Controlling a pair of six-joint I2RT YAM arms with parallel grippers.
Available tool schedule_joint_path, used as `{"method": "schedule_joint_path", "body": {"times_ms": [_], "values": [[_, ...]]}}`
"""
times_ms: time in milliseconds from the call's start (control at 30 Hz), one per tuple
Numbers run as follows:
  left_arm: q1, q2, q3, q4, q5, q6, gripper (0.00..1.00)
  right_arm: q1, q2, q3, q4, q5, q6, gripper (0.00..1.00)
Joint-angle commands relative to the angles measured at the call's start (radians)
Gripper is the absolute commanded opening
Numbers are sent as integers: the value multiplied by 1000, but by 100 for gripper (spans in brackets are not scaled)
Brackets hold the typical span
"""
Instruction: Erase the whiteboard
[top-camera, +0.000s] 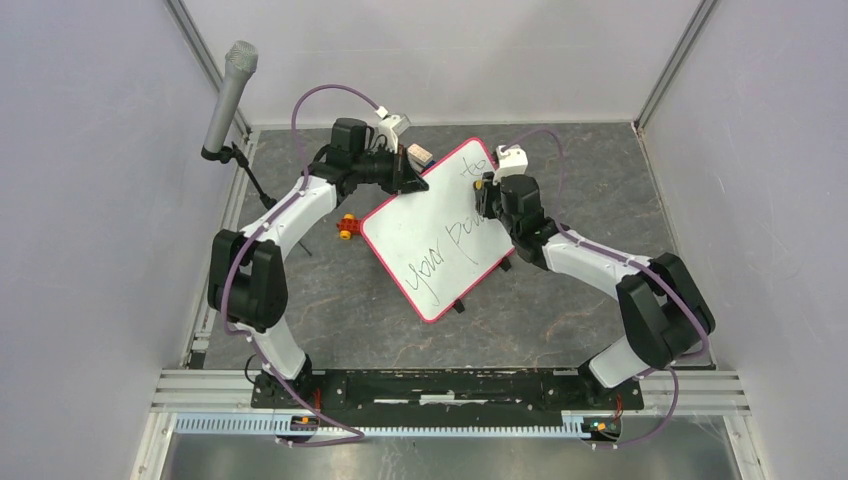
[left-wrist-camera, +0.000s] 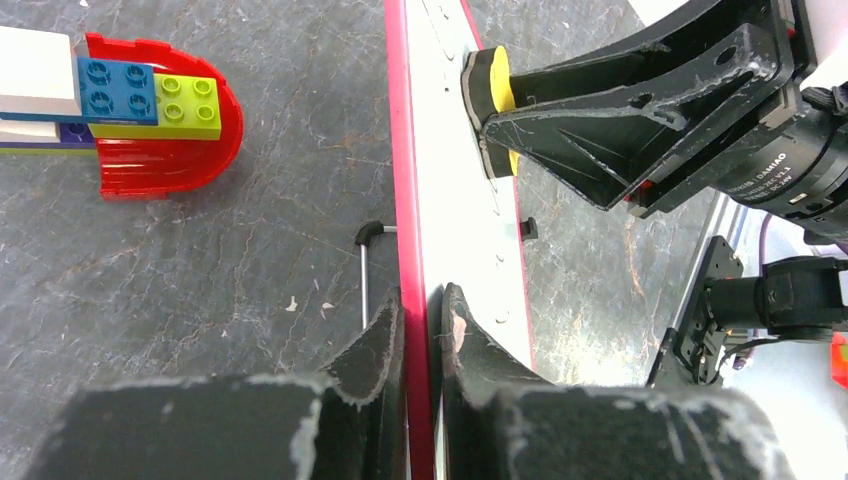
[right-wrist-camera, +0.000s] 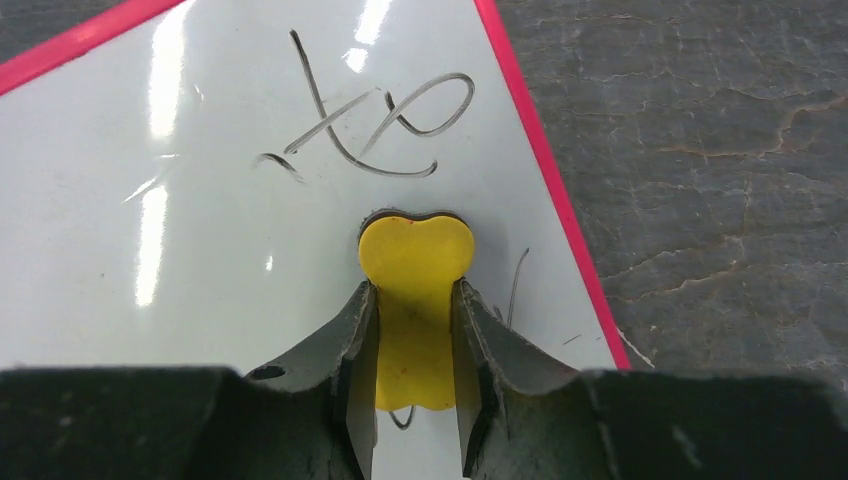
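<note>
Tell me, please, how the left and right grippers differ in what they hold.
The left gripper is shut on the whiteboard at its red rim; the right gripper is shut on a yellow eraser. The left meets the board edge-on; the right holds the eraser against its face, beside the writing. Both are closed on something.

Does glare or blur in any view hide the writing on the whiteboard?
Right wrist: bright glare streaks on the whiteboard left of the writing, strokes legible, yellow eraser sharp. Left wrist: board seen edge-on, no glare, toy bricks crisp. Top external: even light, faint shadows, writing small but readable.
</note>
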Motion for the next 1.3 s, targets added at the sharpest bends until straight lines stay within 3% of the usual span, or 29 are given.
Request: {"method": "schedule_joint_path", "body": {"times_ms": [0, 233, 467, 633, 733, 867, 1033, 1167, 1267], "values": [[4, -20, -22, -25, -99, 255, 2, 30, -23, -7, -80, 13, -25, 27], [2, 10, 2, -39, -39, 241, 2, 166, -9, 117, -43, -1, -38, 27], [-14, 11, -5, -44, -66, 248, 2, 95, 76, 215, -30, 20, -10, 27], [-32, 5, -16, -51, -84, 267, 2, 15, 84, 137, -28, 26, -10, 27], [-34, 20, -5, -51, -84, 256, 2, -11, 84, 124, -120, 53, -38, 27], [-45, 15, -4, -50, -79, 260, 2, -11, 51, 44, -92, 17, -41, 27], [-55, 4, 5, -68, -88, 275, 2, 54, 15, 66, -100, -7, -25, 27], [-61, 17, -3, -58, -95, 270, 2, 82, 47, 181, -106, -58, -14, 27], [-70, 23, -6, -64, -108, 283, 2, 70, 84, 236, -76, -13, 11, 27]]}}
